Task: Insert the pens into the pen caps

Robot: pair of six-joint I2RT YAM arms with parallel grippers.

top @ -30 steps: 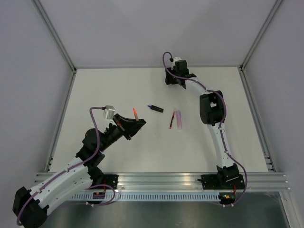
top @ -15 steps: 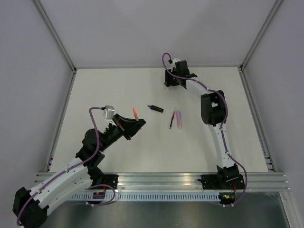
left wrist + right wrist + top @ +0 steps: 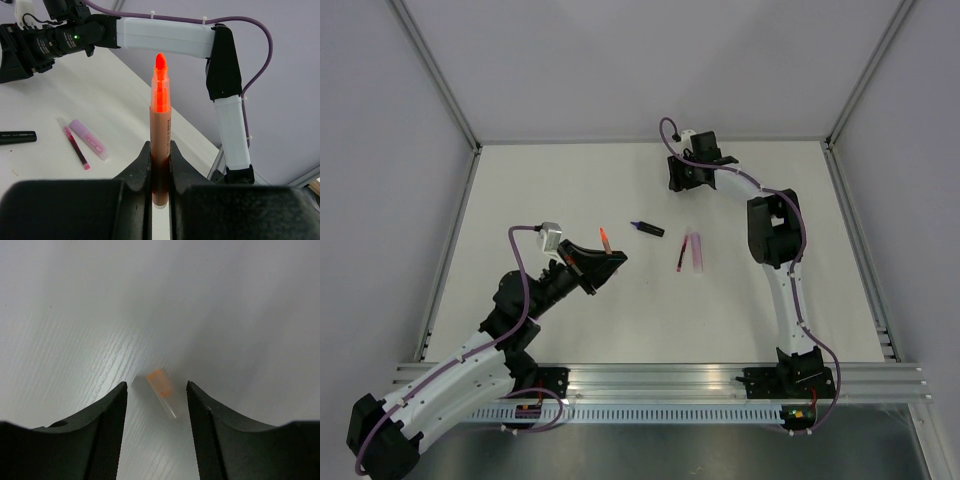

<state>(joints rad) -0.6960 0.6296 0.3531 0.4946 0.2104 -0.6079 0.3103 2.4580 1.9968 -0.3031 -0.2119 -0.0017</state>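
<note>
My left gripper (image 3: 610, 258) is shut on an orange pen (image 3: 160, 125) and holds it upright above the table, tip up; the pen also shows in the top view (image 3: 605, 238). My right gripper (image 3: 156, 387) is open and low over the far part of the table, its jaws on either side of a small orange-tinted clear cap (image 3: 161, 390) that lies between them without touching. In the top view the right gripper (image 3: 682, 178) hides that cap. A dark navy pen (image 3: 647, 228), a slim pink-red pen (image 3: 681, 253) and a light purple cap (image 3: 696, 250) lie mid-table.
The white table (image 3: 570, 190) has an aluminium frame around it and grey walls behind. The right arm (image 3: 165, 35) stretches across the far side in the left wrist view. The pink-red pen (image 3: 75, 147) and the purple cap (image 3: 89, 140) lie side by side.
My right gripper has shifted slightly nearer at the far side of the table. The left arm and its orange pen have not moved.
</note>
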